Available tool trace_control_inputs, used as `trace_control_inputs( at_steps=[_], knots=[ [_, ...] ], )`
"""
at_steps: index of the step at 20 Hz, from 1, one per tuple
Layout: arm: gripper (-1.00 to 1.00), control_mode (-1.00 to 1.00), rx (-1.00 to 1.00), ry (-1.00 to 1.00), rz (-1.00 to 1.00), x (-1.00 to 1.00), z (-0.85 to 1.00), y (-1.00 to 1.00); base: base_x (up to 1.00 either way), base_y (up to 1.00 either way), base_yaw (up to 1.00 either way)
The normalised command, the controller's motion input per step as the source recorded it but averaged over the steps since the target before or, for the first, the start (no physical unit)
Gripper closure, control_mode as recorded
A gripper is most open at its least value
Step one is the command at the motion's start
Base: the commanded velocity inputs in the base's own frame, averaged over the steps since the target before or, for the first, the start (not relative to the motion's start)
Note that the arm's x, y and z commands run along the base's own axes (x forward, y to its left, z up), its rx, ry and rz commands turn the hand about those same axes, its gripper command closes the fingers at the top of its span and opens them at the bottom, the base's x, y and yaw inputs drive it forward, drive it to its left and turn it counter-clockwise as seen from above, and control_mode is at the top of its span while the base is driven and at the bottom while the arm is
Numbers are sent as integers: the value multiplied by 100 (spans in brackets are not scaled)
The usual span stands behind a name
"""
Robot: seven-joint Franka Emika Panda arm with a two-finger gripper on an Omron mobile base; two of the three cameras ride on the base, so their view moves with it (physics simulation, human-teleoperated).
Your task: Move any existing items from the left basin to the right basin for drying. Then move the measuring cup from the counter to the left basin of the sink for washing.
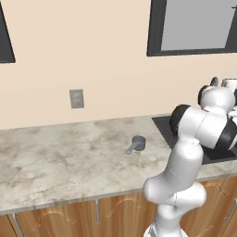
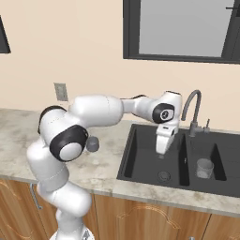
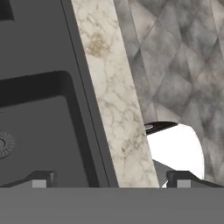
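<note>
The small blue-grey round measuring cup (image 1: 137, 144) sits upright on the long beige-grey marbled stone desk (image 1: 55, 157), its short straight handle sticking out toward the front left, well apart from the sink; in the right base view it shows as a dark grey rounded shape (image 2: 93, 144) partly hidden behind the arm's joint. The black recessed sink (image 2: 140, 180) has 2 rectangular hollows side by side with a dark grey arched tap (image 2: 193, 107) behind them. The small pale grey, see-through cup-like vessel (image 2: 204, 168) stands upright on the floor of the right basin (image 2: 220, 159). The left basin (image 2: 140, 154) holds a round drain at its bottom. The white arm reaches from the left across the desk, and its gripper (image 2: 161, 152) hangs pointing down above the left basin, holding nothing. In the hand view the 2 dark fingertips (image 3: 40, 179) stand wide apart, with the basin floor and the desk's front strip between them.
</note>
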Motion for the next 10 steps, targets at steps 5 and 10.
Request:
trace_control_inputs(
  at_steps=[5, 10],
  knots=[
    [-100, -100, -3, 4, 0, -26, 11, 99, 0, 0, 0],
    [-100, -100, -2, 6, 2, -5, 13, 95, 0, 0, 0]
  ],
)
